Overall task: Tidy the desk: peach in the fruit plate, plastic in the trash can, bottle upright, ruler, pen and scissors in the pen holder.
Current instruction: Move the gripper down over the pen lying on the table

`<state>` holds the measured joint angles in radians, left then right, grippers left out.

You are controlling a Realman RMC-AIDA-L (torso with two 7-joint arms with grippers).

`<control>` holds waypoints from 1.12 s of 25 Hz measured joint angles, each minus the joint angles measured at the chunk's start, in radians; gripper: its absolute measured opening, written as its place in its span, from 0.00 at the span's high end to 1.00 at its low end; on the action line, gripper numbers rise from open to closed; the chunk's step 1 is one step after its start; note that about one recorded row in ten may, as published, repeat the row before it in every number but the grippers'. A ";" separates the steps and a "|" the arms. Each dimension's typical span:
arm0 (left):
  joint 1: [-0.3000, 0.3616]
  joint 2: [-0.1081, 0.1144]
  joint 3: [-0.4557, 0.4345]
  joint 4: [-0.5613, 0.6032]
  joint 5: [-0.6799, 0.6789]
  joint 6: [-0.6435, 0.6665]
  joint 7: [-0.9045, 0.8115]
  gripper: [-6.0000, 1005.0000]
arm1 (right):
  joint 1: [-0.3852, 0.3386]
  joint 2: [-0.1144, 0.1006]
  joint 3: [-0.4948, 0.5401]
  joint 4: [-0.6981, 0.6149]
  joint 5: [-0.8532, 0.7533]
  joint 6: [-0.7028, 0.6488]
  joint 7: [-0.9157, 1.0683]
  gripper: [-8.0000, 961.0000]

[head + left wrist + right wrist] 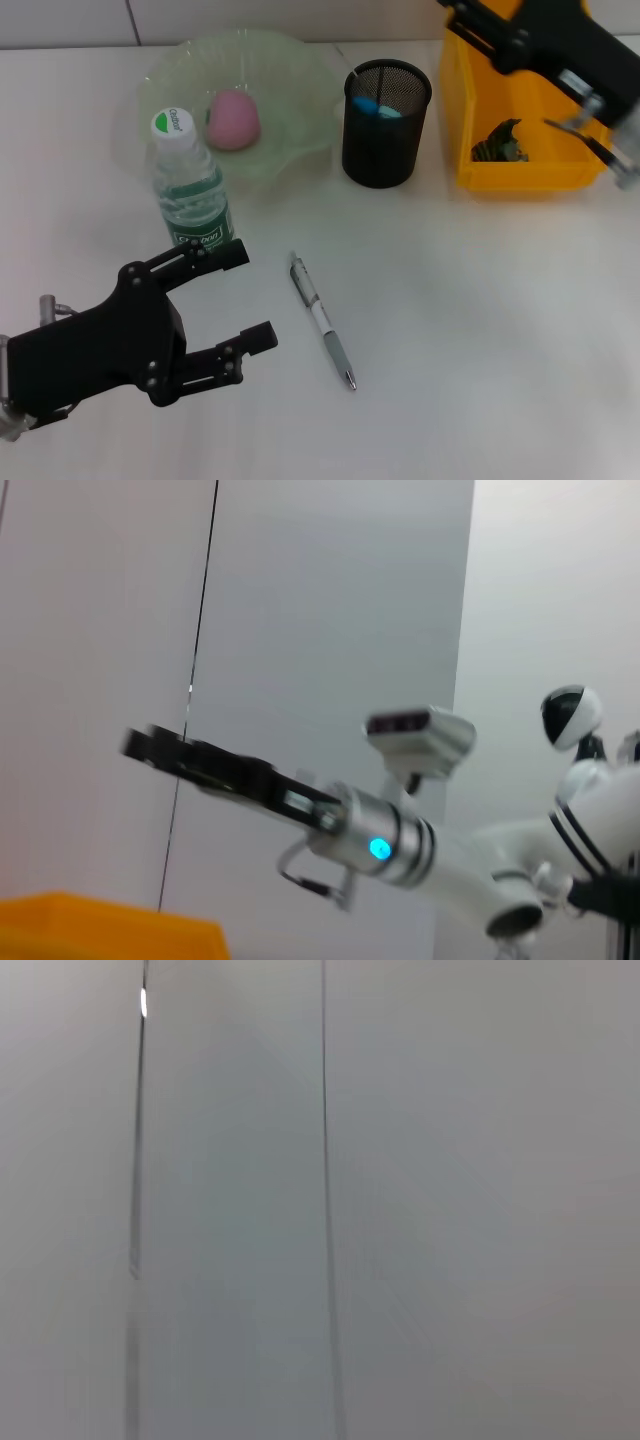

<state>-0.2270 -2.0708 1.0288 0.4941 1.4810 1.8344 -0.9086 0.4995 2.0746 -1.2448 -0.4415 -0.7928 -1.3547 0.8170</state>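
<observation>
On the white desk (pixel 480 330) a white and grey pen (pixel 322 320) lies loose in the middle. My left gripper (pixel 252 297) hovers open just left of it, below the upright clear bottle (pixel 190 190). The pink peach (pixel 233 118) sits in the pale green fruit plate (pixel 290 70). Blue scissors handles (pixel 377 108) show inside the black mesh pen holder (pixel 385 150). Dark green plastic (pixel 500 142) lies in the orange trash can (pixel 560 175). My right gripper (pixel 458 10) hangs over the can's far side and shows in the left wrist view as the right gripper (pixel 150 748). The ruler is hidden.
The fruit plate, pen holder and trash can stand in a row along the desk's far side by the wall. The trash can's rim (pixel 100 925) shows low in the left wrist view. The right wrist view holds only a grey wall.
</observation>
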 joint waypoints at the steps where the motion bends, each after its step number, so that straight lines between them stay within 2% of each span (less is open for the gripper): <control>1: -0.001 -0.002 0.006 0.000 -0.039 0.040 0.005 0.20 | -0.091 -0.015 0.005 -0.106 -0.101 -0.068 0.133 0.38; 2: -0.001 -0.002 0.006 0.000 -0.039 0.040 0.005 0.20 | -0.091 -0.015 0.005 -0.106 -0.101 -0.068 0.133 0.34; 5: -0.018 -0.004 0.009 0.000 -0.068 0.091 -0.012 0.20 | -0.190 -0.038 0.080 -0.236 -0.308 -0.180 0.299 0.23; 6: -0.021 -0.004 0.009 0.000 -0.069 0.096 -0.019 0.20 | -0.232 -0.043 0.202 -0.295 -0.499 -0.271 0.384 0.21; 7: -0.033 -0.006 0.010 0.006 -0.073 0.110 -0.049 0.20 | -0.232 -0.043 0.202 -0.295 -0.499 -0.271 0.384 0.18; 9: -0.040 -0.007 0.017 0.021 -0.081 0.114 -0.084 0.20 | -0.250 -0.044 0.336 -0.319 -0.666 -0.351 0.419 0.12; 10: -0.039 -0.010 0.067 0.070 -0.126 0.098 -0.162 0.20 | -0.255 -0.044 0.402 -0.324 -0.744 -0.385 0.426 0.12; 11: -0.017 -0.010 0.155 0.145 -0.190 0.052 -0.243 0.21 | -0.265 -0.045 0.508 -0.324 -0.842 -0.421 0.428 0.12; 12: -0.007 -0.010 0.182 0.173 -0.207 0.033 -0.265 0.21 | -0.265 -0.045 0.508 -0.324 -0.842 -0.421 0.428 0.12; 14: 0.047 -0.009 0.283 0.297 -0.252 -0.065 -0.365 0.21 | -0.273 -0.045 0.575 -0.326 -0.906 -0.433 0.428 0.12; 15: 0.109 -0.007 0.375 0.433 -0.262 -0.175 -0.448 0.21 | -0.276 -0.046 0.598 -0.329 -0.932 -0.434 0.428 0.12; 16: 0.206 0.001 0.499 0.679 -0.230 -0.379 -0.578 0.21 | -0.280 -0.047 0.630 -0.336 -0.992 -0.435 0.426 0.12; 17: 0.206 0.001 0.499 0.679 -0.230 -0.379 -0.578 0.21 | -0.280 -0.047 0.630 -0.336 -0.992 -0.435 0.426 0.12; 18: 0.258 0.004 0.559 0.823 -0.169 -0.507 -0.663 0.21 | -0.280 -0.047 0.639 -0.340 -1.019 -0.432 0.426 0.12; 21: 0.318 0.001 0.608 1.046 -0.010 -0.665 -0.857 0.21 | -0.274 -0.041 0.643 -0.345 -1.067 -0.413 0.425 0.12; 22: 0.318 0.001 0.608 1.046 -0.010 -0.665 -0.857 0.21 | -0.274 -0.041 0.643 -0.345 -1.067 -0.413 0.425 0.12; 23: 0.328 0.000 0.657 1.183 0.183 -0.717 -1.080 0.21 | -0.273 -0.039 0.640 -0.346 -1.071 -0.405 0.425 0.12; 25: 0.323 0.000 0.698 1.252 0.312 -0.742 -1.203 0.21 | -0.273 -0.038 0.637 -0.346 -1.073 -0.393 0.425 0.12; 26: 0.302 0.000 0.768 1.329 0.509 -0.766 -1.363 0.21 | -0.272 -0.038 0.635 -0.346 -1.075 -0.387 0.425 0.12; 27: 0.302 0.000 0.768 1.329 0.509 -0.766 -1.363 0.21 | -0.272 -0.038 0.635 -0.346 -1.075 -0.387 0.425 0.12; 28: 0.288 -0.002 0.798 1.353 0.585 -0.773 -1.433 0.21 | -0.270 -0.038 0.635 -0.347 -1.076 -0.385 0.427 0.12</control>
<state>0.0611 -2.0725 1.8263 1.8466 2.0657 1.0619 -2.3418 0.2299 2.0367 -0.6101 -0.7883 -1.8690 -1.7399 1.2438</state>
